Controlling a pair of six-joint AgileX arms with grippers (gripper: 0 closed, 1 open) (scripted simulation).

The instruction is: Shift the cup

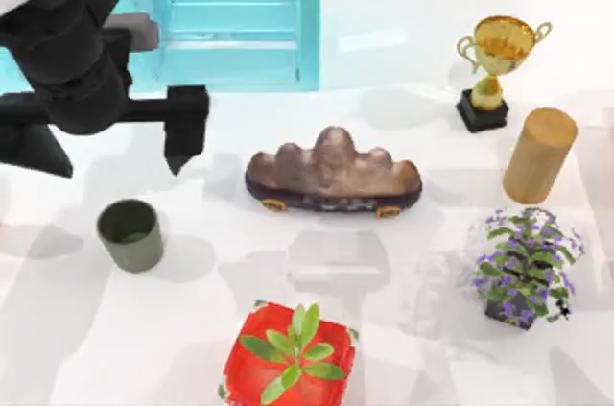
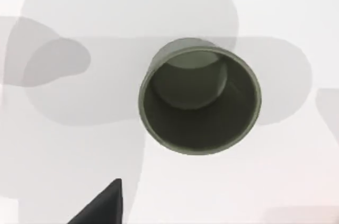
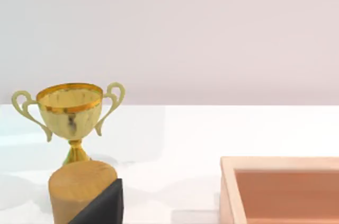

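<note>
The left gripper [image 1: 182, 137] hung above the table's rear-left area, and its jaws stood apart. The cup [image 1: 130, 234] stood upright, mouth up, toward the front-left of the table [image 1: 403, 339], just forward of and slightly right of that gripper, and lay directly beneath its wrist camera [image 2: 200, 101]; the left arm was judged the nearer one. Bare surface surrounded the cup, with the rock ornament [image 1: 333, 174] and the red planter [image 1: 290, 356] well apart to the right, leaving room toward the left and front edges.
</note>
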